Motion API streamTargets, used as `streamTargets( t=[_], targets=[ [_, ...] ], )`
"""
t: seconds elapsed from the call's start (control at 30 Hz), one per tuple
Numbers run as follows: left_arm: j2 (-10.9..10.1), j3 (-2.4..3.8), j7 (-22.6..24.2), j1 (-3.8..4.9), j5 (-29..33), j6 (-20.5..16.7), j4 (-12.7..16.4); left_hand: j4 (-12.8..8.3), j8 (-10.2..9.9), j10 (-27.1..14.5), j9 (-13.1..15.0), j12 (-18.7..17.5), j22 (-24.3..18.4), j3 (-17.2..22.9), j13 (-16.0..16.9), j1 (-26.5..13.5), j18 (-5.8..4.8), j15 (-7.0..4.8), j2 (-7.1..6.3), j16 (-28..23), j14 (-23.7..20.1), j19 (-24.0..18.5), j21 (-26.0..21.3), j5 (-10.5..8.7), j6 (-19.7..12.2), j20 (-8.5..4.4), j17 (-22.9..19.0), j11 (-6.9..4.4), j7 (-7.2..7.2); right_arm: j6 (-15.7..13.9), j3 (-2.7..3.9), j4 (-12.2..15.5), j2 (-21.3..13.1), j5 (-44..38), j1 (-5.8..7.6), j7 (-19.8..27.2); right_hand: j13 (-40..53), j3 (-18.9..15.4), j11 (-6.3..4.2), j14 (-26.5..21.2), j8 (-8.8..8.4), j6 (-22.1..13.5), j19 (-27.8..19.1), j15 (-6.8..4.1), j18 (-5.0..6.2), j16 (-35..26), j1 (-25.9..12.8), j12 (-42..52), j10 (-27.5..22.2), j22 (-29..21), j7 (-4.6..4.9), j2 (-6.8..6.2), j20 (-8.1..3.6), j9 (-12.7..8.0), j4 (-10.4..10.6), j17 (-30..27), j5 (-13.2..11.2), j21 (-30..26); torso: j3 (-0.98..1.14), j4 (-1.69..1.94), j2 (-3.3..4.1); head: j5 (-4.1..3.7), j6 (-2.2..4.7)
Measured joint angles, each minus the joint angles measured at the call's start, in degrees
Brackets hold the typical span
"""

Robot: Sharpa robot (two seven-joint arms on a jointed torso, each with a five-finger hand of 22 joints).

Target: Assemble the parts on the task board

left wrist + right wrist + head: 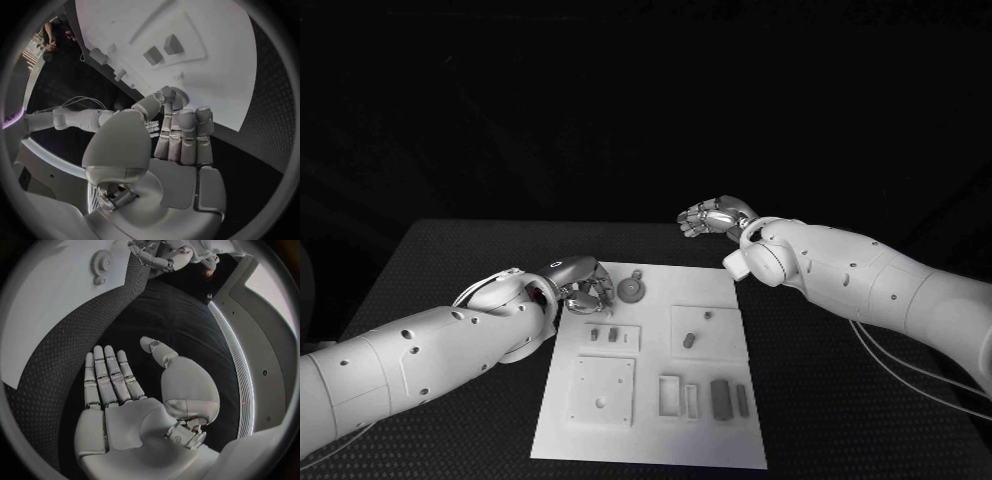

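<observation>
Nearest the head camera, the white task board (653,375) lies flat on the black bench (444,260), its near edge close to the bottom of the picture. Along its near half sit a square plate (604,390) with small holes, and beside it a row of narrow upright pieces (704,397); whether these stand in slots or lie loose is hard to make out. Farther back are two shallow recessed squares: one recess (610,336) holds two small dark pegs, the other recess (708,332) holds a small peg and a dark cylinder. Near the far edge lies a round gear-like part (632,291).

Over the board's far left corner hangs the left hand (577,285), its fingers (185,135) curled in, tips close to the round part (177,93). Palm and thumb hide the fingertips, so I cannot tell whether they touch or hold anything.

Beyond the board's far right corner, the right hand (714,217) is well apart from every part. In its wrist view its fingers (112,377) are straight and spread, thumb apart, holding nothing.
</observation>
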Motion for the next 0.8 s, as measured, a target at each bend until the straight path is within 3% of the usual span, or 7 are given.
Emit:
streamTargets(
  t=[0.8],
  targets=[
    [0.54,-0.13,-1.23,-0.46,-1.06,3.76,-1.26,0.01,-0.09,0.50,0.00,-0.01,0.03,0.32,0.00,-0.29,-0.24,0.21,-0.30,-0.22,0.23,0.00,0.00,0.12,-0.12,0.01,-0.20,-0.09,-0.11,0.00,0.00,0.09,-0.05,0.00,0.00,0.00,0.00,0.00,0.00,0.00,0.29,0.00,0.00,0.00,0.00,0.00,0.00,0.00,0.00,0.06,0.00,0.00,0.00,-0.05,0.00,-0.04,0.00,-0.22,0.05,-0.08,0.02,0.01,-0.24]
  ],
)
